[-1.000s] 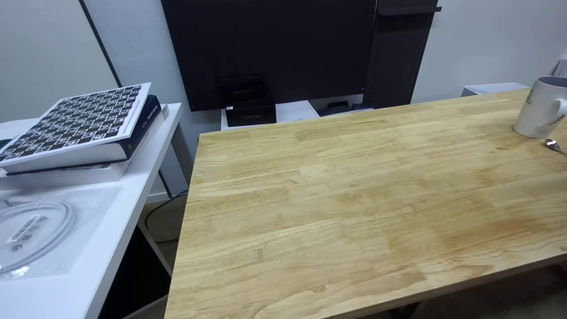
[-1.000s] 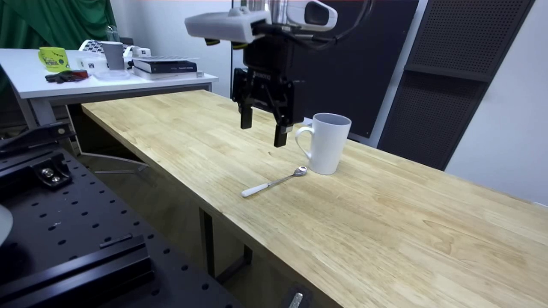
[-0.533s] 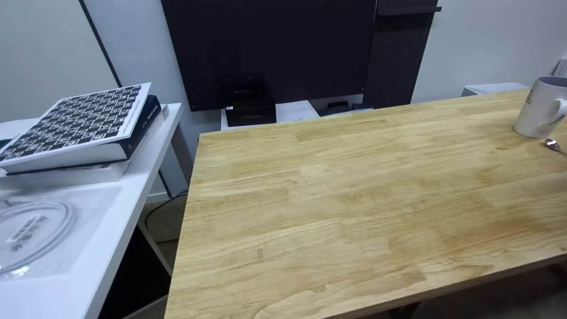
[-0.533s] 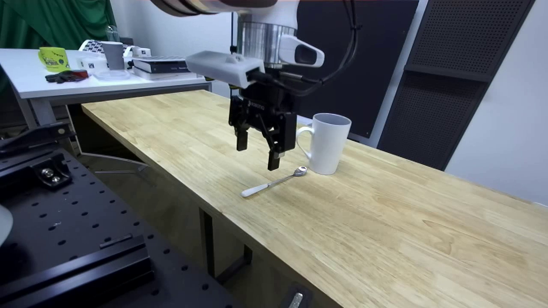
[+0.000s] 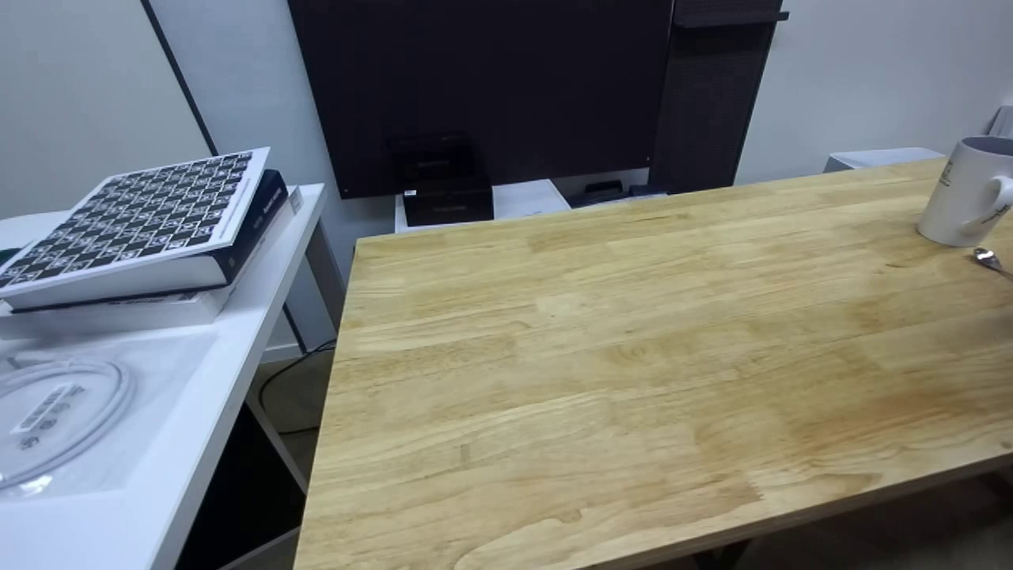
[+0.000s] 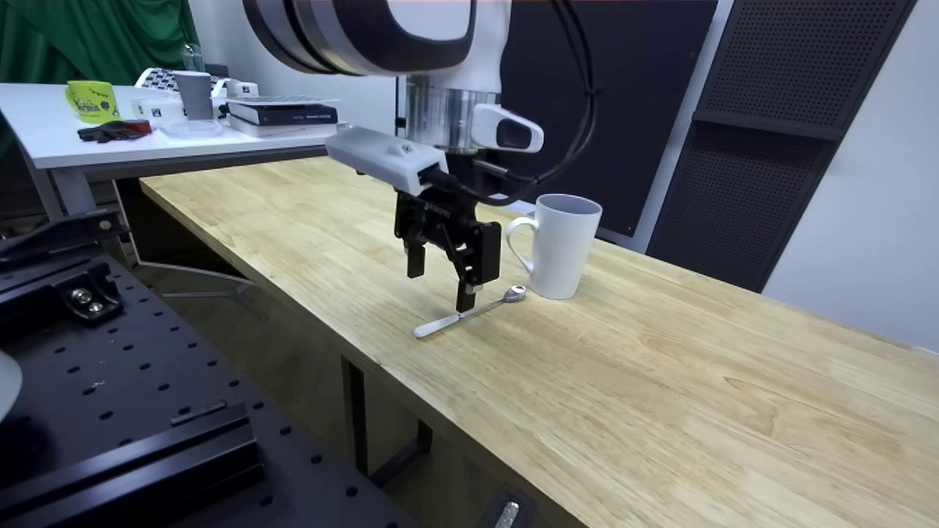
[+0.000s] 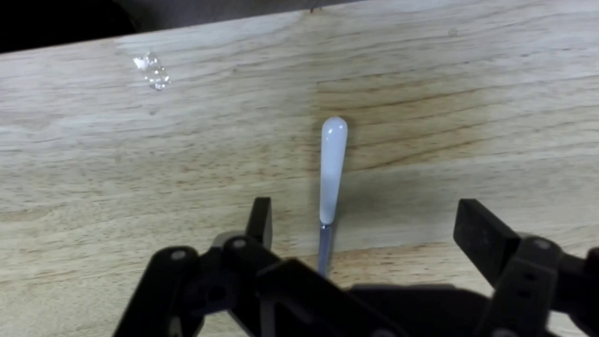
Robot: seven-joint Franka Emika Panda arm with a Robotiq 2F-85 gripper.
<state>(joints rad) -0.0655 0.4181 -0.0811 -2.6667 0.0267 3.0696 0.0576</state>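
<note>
The tool (image 6: 441,288) points down over the wooden desk (image 6: 660,381), its two fingers spread wide. A spoon (image 7: 330,196) lies flat on that desk, showing between the fingers in the wrist view, closer to one than to the other (whether a fingertip touches the wood, I cannot tell). Its white handle points toward the desk's edge, and its metal end lies just beside the foot of a tall white mug (image 6: 561,253). The mug stands upright, its loop facing the tool in an exterior view. In the wrist view, a small clear, shiny blob (image 7: 153,71) shows near the desk's edge. Behind, a white desk (image 6: 73,150) carries a stack of books (image 6: 282,115), a grey cup (image 6: 195,95) and a yellow-green package (image 6: 93,101).
</note>
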